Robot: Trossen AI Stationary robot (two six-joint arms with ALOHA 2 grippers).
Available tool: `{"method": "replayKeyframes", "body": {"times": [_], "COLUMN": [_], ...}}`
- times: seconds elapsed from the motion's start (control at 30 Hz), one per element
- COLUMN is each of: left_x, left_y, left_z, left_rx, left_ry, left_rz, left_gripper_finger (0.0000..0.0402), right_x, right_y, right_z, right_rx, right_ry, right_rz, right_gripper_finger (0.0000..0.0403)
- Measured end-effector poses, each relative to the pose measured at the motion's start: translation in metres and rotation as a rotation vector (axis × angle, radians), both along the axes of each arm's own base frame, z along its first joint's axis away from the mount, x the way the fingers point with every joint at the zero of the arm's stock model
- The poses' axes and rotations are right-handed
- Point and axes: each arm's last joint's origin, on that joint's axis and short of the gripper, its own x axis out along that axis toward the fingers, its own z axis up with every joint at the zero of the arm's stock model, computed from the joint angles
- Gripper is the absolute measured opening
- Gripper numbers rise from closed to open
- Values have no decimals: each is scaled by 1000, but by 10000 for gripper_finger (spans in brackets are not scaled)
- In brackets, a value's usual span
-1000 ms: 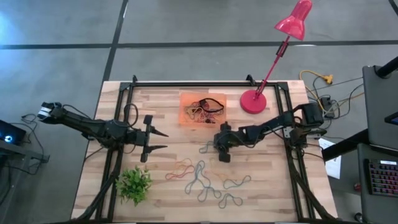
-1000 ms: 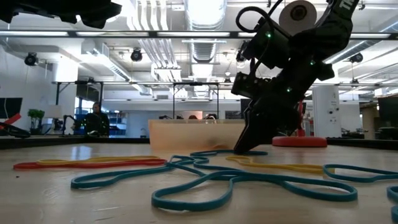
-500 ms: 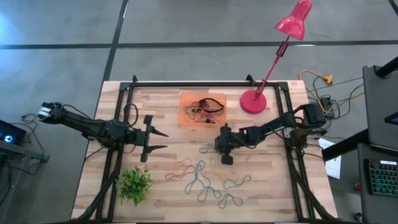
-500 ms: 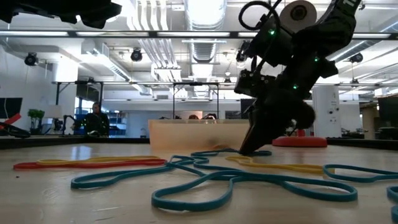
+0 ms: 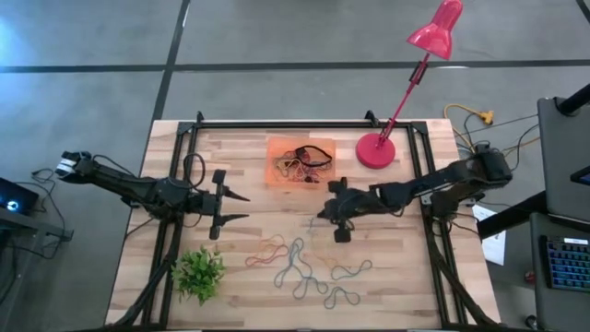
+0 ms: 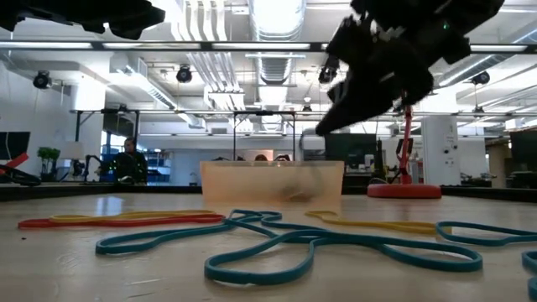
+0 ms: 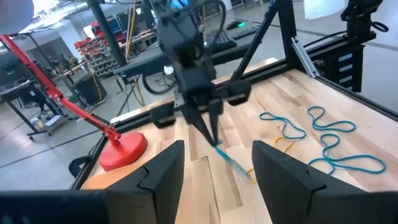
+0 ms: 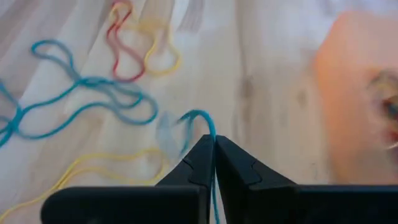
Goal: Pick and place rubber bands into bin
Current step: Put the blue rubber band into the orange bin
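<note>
- Above the table, near the bin (image 5: 300, 162), the right gripper (image 8: 214, 149) is pinched on a blue rubber band (image 8: 200, 119), lifted.
- Left gripper (image 5: 238, 208): jaws spread, nothing held.

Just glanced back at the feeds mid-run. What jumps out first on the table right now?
The right gripper, lifted above mid-table just in front of the orange bin, is pinched shut on a blue rubber band that dangles from its tips. A scatter of loose rubber bands lies on the wood nearer the front edge, and a red desk lamp stands right of the bin. The left gripper waits open at the left, above a small green plant.
</note>
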Motion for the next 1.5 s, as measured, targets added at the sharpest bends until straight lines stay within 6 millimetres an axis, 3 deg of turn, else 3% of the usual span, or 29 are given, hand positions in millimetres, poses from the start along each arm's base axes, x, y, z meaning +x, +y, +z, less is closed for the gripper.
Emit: {"method": "replayKeyframes", "body": {"times": [0.27,0.63,0.83,1.07,1.3,1.5], "left_x": [0,0,0,5,10,15], "left_y": [0,0,0,-1,-3,-4], "left_z": [0,0,-3,-7,-10,-11], "left_rx": [0,0,3,23,47,62], "left_ry": [0,0,9,39,49,43], "left_rz": [0,0,-1,2,1,0], "left_gripper_finger": [173,173,173,173,173,173], "right_x": [-13,-20,-14,-4,6,9], "right_y": [-9,-57,-90,-119,-127,-126], "right_z": [42,72,64,36,11,9], "right_rx": [-210,-337,-325,-242,-211,-180], "right_ry": [-155,-232,-202,-144,-108,-122], "right_rz": [-61,-271,-349,-382,-413,-340], "right_gripper_finger": [8,8,8,8,9,32]}}
